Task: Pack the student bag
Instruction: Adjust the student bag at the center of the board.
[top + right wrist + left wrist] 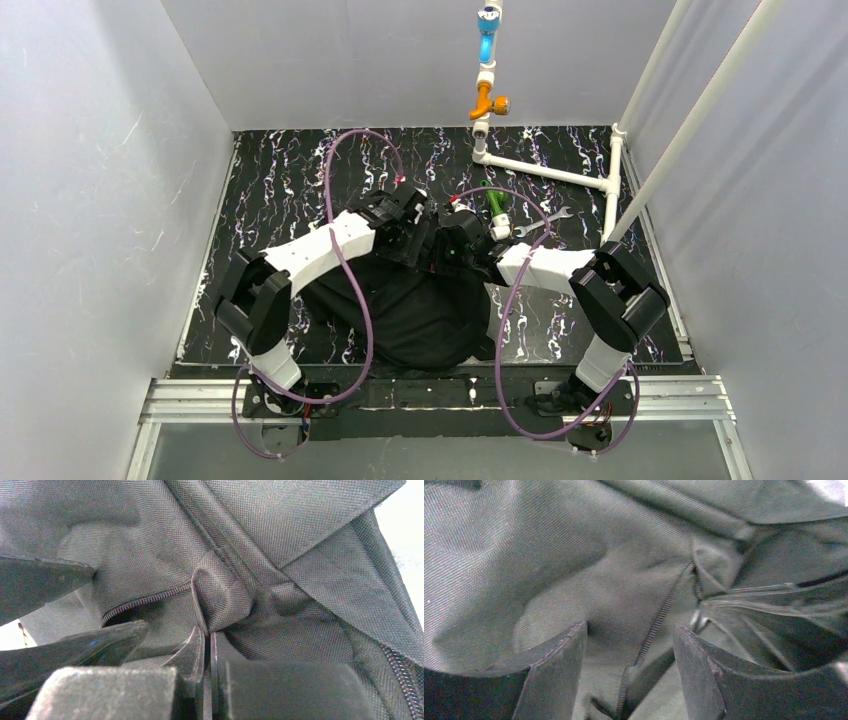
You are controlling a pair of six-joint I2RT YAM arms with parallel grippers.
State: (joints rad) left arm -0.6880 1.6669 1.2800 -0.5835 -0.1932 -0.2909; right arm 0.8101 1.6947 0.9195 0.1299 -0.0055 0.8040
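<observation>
A black, white-veined worktop (280, 190) carries a silver wrench (545, 222) lying just beside a green-handled tool (495, 203). Behind them a white PVC pipe frame (545, 172) rises, with an orange valve (487, 103) and a blue fitting (487, 35) above.

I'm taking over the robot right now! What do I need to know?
The left gripper is open, with one finger on each side of the zipper, and it holds nothing.
The right gripper is shut on a fabric fold of the student bag, beside the zipper.
The bag lies on the table between the arms. A wrench and a green-handled tool lie beyond it.
Done: the bag is gripped. What is inside it is hidden.
Left: probably opening the zipper wider, then packing.
</observation>
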